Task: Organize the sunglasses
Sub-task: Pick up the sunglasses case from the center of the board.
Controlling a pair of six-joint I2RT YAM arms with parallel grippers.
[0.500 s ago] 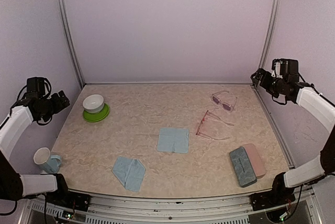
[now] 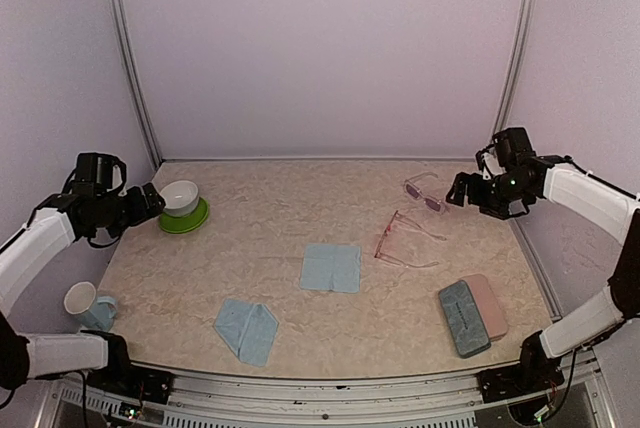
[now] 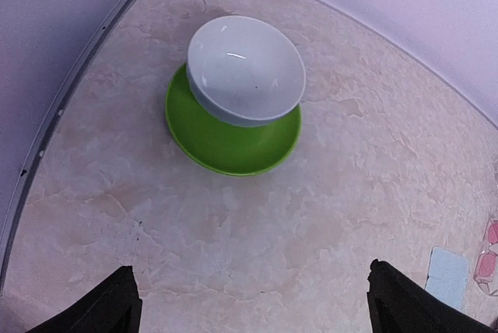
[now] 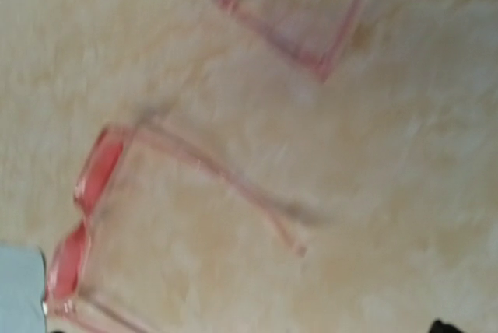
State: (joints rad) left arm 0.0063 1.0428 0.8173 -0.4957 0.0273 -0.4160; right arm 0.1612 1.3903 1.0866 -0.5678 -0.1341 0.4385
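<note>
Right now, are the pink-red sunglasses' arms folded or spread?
Spread: both long arms of the pink-red sunglasses extend away from the frame front.

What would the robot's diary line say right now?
left gripper open by white bowl | right gripper near purple-lens sunglasses | red-framed sunglasses untouched

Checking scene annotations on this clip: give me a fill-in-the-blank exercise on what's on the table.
The white bowl sits on a ___ plate.
The blue-grey case lies beside a ___ case.
The pink-red sunglasses and the clear-framed sunglasses both lie toward the ___ side of the table.
Missing: green; pink; right.
</note>
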